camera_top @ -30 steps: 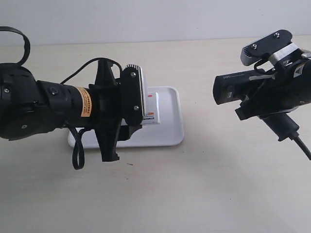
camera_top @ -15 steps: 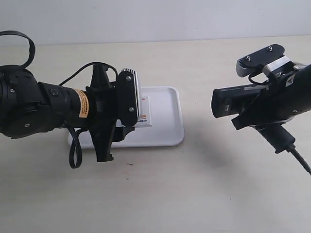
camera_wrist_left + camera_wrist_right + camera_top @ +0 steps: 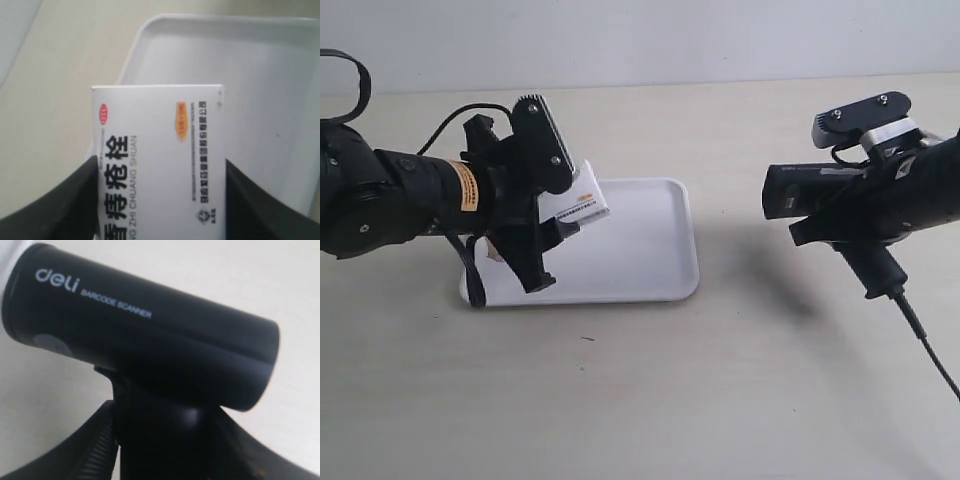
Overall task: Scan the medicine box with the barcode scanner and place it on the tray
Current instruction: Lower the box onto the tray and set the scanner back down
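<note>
Holding the medicine box (image 3: 159,160) clamped in my left gripper (image 3: 160,200) above the tray (image 3: 660,275), I tilt it toward the tray floor, presumably to set it down. My right gripper (image 3: 165,440) grips the barcode scanner (image 3: 140,330) by its handle, head aimed at the box. Legible: "deli BARCODE SCANNER"; the carton reads "CHUANG SHUAN"
</note>
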Controlling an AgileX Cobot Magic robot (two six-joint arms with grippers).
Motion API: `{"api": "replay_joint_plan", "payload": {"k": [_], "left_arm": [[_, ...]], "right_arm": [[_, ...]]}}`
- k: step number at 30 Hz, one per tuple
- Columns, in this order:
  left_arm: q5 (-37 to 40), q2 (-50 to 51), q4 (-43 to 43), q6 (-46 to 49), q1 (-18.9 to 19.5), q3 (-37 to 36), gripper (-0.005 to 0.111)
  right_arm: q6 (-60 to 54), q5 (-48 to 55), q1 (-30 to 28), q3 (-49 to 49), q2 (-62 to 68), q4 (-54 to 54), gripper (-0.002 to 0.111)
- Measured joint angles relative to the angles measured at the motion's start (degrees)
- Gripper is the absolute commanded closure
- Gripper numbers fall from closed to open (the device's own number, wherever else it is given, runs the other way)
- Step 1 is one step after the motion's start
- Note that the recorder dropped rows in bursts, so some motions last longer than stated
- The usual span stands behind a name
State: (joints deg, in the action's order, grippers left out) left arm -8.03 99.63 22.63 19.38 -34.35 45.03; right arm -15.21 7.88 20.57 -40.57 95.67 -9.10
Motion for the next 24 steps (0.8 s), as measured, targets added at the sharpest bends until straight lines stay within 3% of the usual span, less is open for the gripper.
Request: {"api": "replay_joint_plan", "payload": {"k": [8,12,14,15,22,24], "left_arm": [[-2.9,6.9,-0.1,-5.5,0.4,2.0,0.107],[-4.2,9.8,-0.1,-5.5,0.4,2.0,0.106],[-4.3,10.3,-0.1,-5.5,0.4,2.0,0.094],[-4.3,10.4,-0.1,-5.5,0.4,2.0,0.078],[-5.4,11.3,-0.1,-5.5,0.4,2.1,0.002],[-5.6,11.3,-0.1,-5.5,0.4,2.1,0.002]], "right_arm": [[0.4,-0.2,0.0,-2.3,8.4,-4.0,0.107],[2.8,-0.3,0.0,-2.4,8.4,-4.4,0.09],[2.9,-0.3,0.0,-2.4,8.5,-4.4,0.075],[2.9,-0.3,0.0,-2.4,8.5,-4.4,0.066],[4.5,-0.6,0.7,-2.7,8.5,-4.4,0.037],[4.9,-0.2,0.9,-2.8,8.2,-4.4,0.028]]}}
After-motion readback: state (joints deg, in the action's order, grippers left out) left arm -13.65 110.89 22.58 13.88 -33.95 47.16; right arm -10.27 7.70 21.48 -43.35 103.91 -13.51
